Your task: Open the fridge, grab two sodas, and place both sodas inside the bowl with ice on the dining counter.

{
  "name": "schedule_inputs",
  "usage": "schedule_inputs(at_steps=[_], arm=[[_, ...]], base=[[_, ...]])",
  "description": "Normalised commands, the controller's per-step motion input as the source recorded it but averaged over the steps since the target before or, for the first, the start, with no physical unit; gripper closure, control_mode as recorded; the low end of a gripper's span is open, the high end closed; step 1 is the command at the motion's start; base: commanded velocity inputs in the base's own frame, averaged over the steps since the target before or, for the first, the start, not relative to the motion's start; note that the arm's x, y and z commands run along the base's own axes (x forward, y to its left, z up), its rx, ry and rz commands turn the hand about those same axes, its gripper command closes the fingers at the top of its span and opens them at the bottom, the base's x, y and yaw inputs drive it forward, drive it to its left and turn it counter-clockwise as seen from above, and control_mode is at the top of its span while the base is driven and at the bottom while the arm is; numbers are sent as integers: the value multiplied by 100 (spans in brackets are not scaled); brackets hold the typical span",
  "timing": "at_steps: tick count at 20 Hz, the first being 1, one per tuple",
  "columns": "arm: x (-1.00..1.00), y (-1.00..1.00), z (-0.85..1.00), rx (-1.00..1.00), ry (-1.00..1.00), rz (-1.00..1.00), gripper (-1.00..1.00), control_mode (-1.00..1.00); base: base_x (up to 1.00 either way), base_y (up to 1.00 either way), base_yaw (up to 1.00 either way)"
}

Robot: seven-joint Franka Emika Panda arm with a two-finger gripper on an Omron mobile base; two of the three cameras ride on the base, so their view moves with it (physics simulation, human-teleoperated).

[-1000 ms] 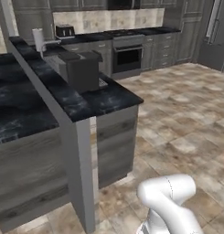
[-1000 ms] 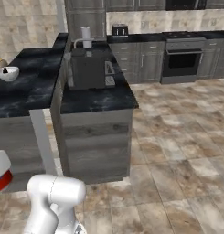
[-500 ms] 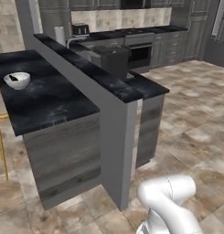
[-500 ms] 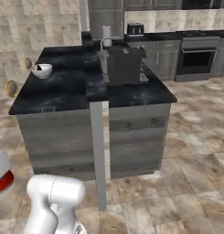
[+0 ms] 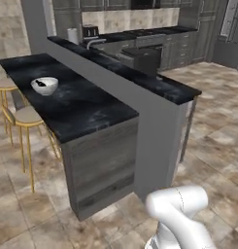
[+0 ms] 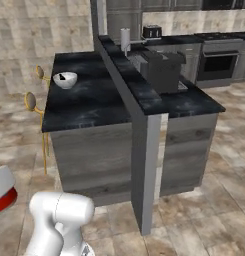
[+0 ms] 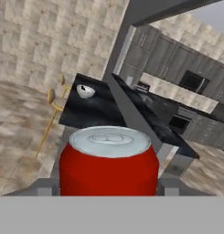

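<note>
My gripper is shut on a red soda can with a silver top, which stands upright between the fingers low in the hand view. The white bowl sits far off on the far left part of the black marbled dining counter. The end of the counter faces me across open floor. A tall dark grey fridge with a long bar handle stands at the back right.
Gold-legged round stools line the counter's left side. A raised black-topped ledge divides the counter; beyond it stand a dark box, a paper roll and a toaster. Tiled floor lies in front.
The whole scene has swung: the base has driven round the counter's end, so the stool side and the bowl now face the cameras. The can stays in the gripper.
</note>
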Motion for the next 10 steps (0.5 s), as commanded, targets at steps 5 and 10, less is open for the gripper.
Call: schedule_inputs(at_steps=[5, 10], arm=[[0, 0, 0, 0, 0, 0, 100, 100], [0, 0, 0, 0, 0, 0, 100, 100]], base=[[31, 100, -30], [35, 100, -32]])
